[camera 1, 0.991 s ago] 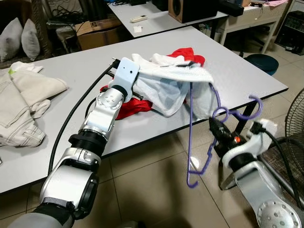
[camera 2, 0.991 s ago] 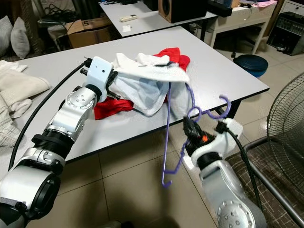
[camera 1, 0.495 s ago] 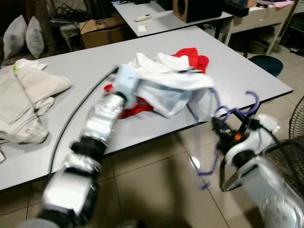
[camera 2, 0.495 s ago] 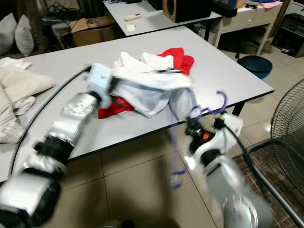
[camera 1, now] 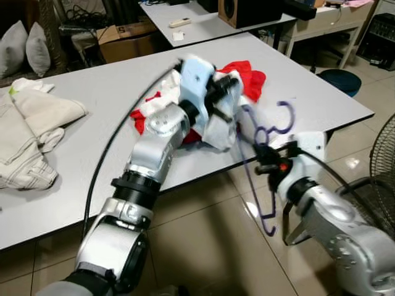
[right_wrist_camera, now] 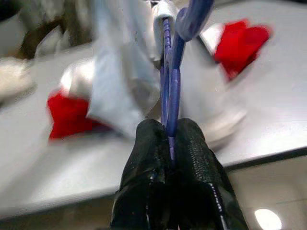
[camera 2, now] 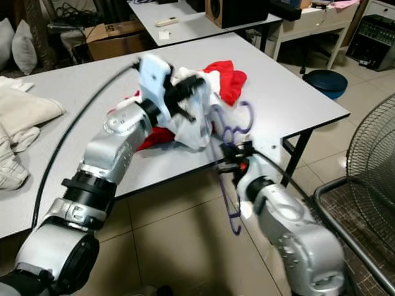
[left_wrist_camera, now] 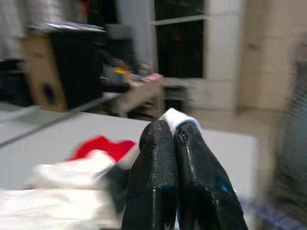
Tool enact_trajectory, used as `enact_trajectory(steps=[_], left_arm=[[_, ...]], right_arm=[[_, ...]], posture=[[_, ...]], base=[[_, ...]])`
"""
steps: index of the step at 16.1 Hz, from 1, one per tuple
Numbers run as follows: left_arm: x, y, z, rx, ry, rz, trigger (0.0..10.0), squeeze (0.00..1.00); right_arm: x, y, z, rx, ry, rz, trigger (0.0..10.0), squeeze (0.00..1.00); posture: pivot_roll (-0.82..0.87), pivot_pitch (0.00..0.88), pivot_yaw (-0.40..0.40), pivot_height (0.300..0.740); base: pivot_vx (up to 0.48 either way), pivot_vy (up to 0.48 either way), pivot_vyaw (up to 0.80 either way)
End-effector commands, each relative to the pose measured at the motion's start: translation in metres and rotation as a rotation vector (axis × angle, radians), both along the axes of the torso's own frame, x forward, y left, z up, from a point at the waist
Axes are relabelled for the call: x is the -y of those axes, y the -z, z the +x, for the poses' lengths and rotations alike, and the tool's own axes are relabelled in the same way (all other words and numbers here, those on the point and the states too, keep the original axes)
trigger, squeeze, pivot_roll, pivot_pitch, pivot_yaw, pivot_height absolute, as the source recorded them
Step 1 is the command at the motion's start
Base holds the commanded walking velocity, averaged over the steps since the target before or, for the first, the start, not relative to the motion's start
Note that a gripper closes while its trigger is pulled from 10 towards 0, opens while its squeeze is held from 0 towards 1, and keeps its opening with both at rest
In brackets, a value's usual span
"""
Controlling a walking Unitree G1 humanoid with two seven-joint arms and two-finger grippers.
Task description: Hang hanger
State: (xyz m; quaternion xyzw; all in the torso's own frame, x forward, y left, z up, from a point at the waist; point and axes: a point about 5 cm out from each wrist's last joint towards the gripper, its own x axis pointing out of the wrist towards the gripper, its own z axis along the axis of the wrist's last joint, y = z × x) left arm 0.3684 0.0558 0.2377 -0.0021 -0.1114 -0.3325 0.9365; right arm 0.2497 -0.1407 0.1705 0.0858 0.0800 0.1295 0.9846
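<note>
— So where is the purple wire hanger (camera 1: 262, 163) right now?

— Off the table's (camera 1: 321, 92) front edge, near its right front corner, pinched in the right gripper (camera 1: 266, 165). The right wrist view shows both black fingers (right_wrist_camera: 194, 158) closed on the wire. The long axis runs almost straight up and down: the hook curls above the gripper at about tabletop height, and the frame dangles below toward the tiled floor (camera 1: 210, 246).

— And the garment?

— A white cloth (camera 1: 217, 126) is bunched just to the robot's left of the hanger, at the front edge, held up by the left gripper (camera 1: 227, 86). In the left wrist view its fingers (left_wrist_camera: 158, 177) are pressed together with a bit of white fabric at the tips.

— Which arm matters next?

— The right, I'd judge; it carries the hanger. The cloth lies to the left of it and slightly higher.

— Anything in the way?

— A red garment (camera 1: 250, 74) lies under and behind the white one, and the table edge sits close against the hanger's frame. A fan grille (camera 2: 373, 179) stands to the right, well apart.
</note>
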Motion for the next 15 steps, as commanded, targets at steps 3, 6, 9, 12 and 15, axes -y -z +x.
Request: enact_trajectory(steps=[3, 6, 9, 12, 15], left_arm=[[-0.035, 0.024, 0.017, -0.084, -0.217, 0.19, 0.0, 0.0], [-0.046, 0.061, 0.016, -0.168, -0.248, 0.376, 2.0, 0.0], [-0.031, 0.063, 0.012, -0.141, -0.175, 0.338, 10.0, 0.0], [-0.025, 0.055, 0.011, -0.1, -0.138, 0.295, 10.0, 1.0], [-0.029, 0.047, 0.009, -0.093, -0.104, 0.232, 10.0, 1.0]], right_arm=[[0.025, -0.047, 0.011, 0.238, 0.144, 0.253, 10.0, 0.0], [0.029, -0.054, 0.012, 0.234, 0.088, 0.521, 10.0, 0.0], [0.026, -0.034, 0.013, 0.121, 0.006, 0.713, 10.0, 0.0], [0.027, -0.021, 0.014, 0.042, -0.001, 0.733, 10.0, 0.0], [0.029, -0.024, 0.015, 0.042, 0.005, 0.764, 10.0, 0.0]], posture=[[-0.17, 0.0, 0.103, 0.74], [-0.17, 0.0, 0.103, 0.74], [-0.17, 0.0, 0.098, 0.74], [-0.17, 0.0, 0.088, 0.74], [-0.16, 0.0, 0.088, 0.74]], base=[[0.0, 0.0, 0.0], [0.0, 0.0, 0.0], [0.0, 0.0, 0.0], [0.0, 0.0, 0.0], [0.0, 0.0, 0.0]])
